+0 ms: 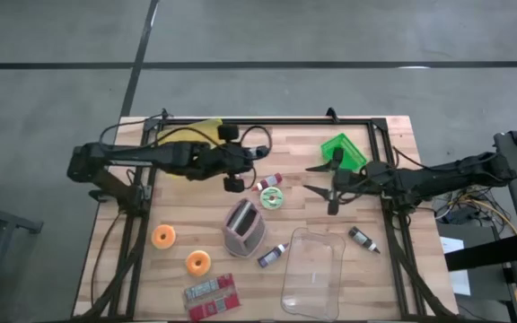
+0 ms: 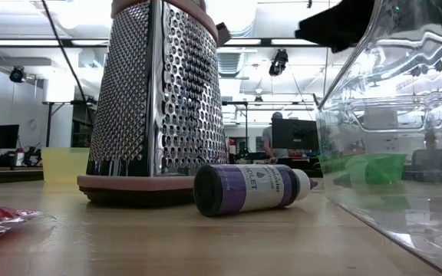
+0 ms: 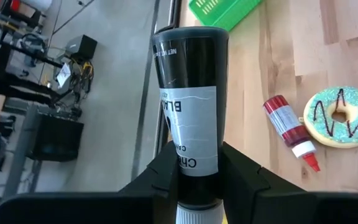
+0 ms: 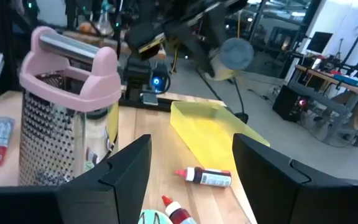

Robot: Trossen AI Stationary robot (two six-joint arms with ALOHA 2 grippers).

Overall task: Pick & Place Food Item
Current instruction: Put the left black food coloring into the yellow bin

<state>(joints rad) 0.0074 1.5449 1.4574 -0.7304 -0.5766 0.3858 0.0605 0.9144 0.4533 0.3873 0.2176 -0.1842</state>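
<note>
one black food-colouring bottle (image 3: 188, 118) with a white label sits clamped near its cap end in the left gripper (image 3: 194, 168), held above the table (image 1: 393, 269) near the grater (image 1: 242, 227) and the frosted donut (image 3: 342, 116). we judge it light, rigid and smooth-sided, so liable to slip or swing, and best held across the round body as now. right gripper (image 4: 191, 168) stands open and empty near the green basket (image 1: 343, 150).

Perforated shiny metal grater (image 2: 157, 92), wood table (image 1: 393, 269)
</note>
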